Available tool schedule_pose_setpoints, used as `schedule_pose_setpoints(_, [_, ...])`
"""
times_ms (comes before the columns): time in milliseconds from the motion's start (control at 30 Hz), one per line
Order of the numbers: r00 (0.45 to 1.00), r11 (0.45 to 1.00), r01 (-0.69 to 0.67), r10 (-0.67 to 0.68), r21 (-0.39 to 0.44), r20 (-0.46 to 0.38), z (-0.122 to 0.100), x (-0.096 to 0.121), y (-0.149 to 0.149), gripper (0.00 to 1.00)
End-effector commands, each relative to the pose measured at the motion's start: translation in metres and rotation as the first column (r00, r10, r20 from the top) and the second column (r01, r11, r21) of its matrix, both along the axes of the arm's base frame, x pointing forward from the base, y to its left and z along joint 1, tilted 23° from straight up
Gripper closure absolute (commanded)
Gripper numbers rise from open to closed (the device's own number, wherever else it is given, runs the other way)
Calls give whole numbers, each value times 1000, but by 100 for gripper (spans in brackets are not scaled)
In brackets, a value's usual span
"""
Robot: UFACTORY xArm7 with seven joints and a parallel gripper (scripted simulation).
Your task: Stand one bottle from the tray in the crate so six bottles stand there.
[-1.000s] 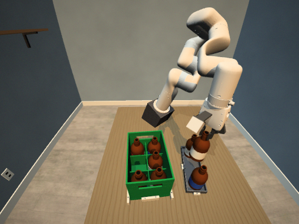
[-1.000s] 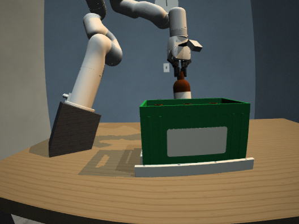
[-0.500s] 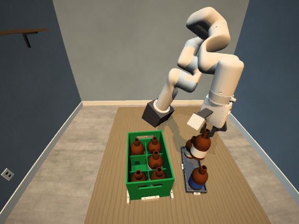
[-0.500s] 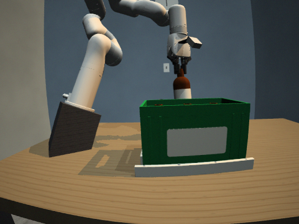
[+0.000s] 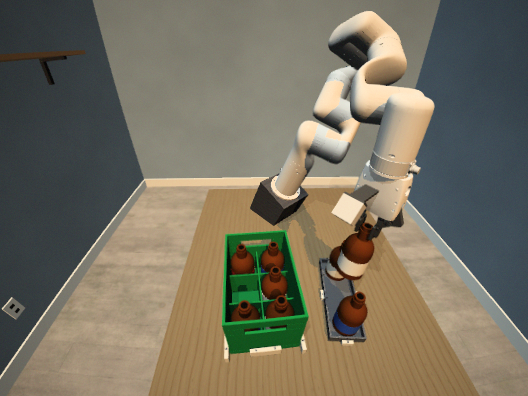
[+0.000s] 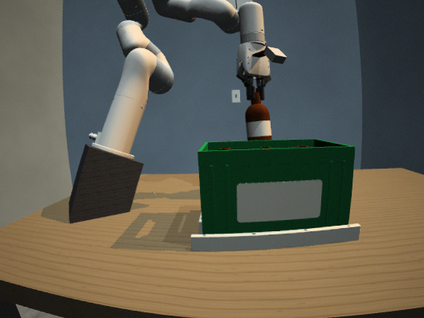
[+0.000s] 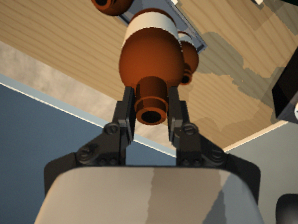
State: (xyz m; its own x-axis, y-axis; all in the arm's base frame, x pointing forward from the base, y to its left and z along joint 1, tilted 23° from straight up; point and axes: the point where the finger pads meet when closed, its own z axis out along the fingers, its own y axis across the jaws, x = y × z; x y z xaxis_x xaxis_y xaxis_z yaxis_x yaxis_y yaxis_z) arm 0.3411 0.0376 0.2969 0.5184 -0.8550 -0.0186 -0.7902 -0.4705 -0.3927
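Note:
My gripper (image 5: 369, 226) is shut on the neck of a brown bottle with a white label (image 5: 356, 255). It holds the bottle upright, lifted above the far end of the grey tray (image 5: 337, 304). In the side view the gripper (image 6: 255, 90) and bottle (image 6: 258, 120) show behind the green crate (image 6: 277, 186), with the bottle's base near rim height. The wrist view shows both fingers clamped on the neck (image 7: 150, 95). The crate (image 5: 260, 293) holds several bottles; its middle left cell (image 5: 243, 286) is empty. On the tray stand a blue-labelled bottle (image 5: 351, 314) and another bottle (image 5: 334, 267), partly hidden.
The arm's dark base block (image 5: 278, 200) sits on the table behind the crate. White stop strips (image 6: 275, 238) lie along the crate's foot. The tray lies just right of the crate with a narrow gap between them.

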Motion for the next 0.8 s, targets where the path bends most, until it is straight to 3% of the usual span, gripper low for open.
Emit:
schedule_pose_setpoints(0, [1000, 1000, 1, -1, 0, 4, 5, -1, -1, 100])
schedule_pose_setpoints(767, [1000, 1000, 1, -1, 0, 4, 10, -2, -2, 100])
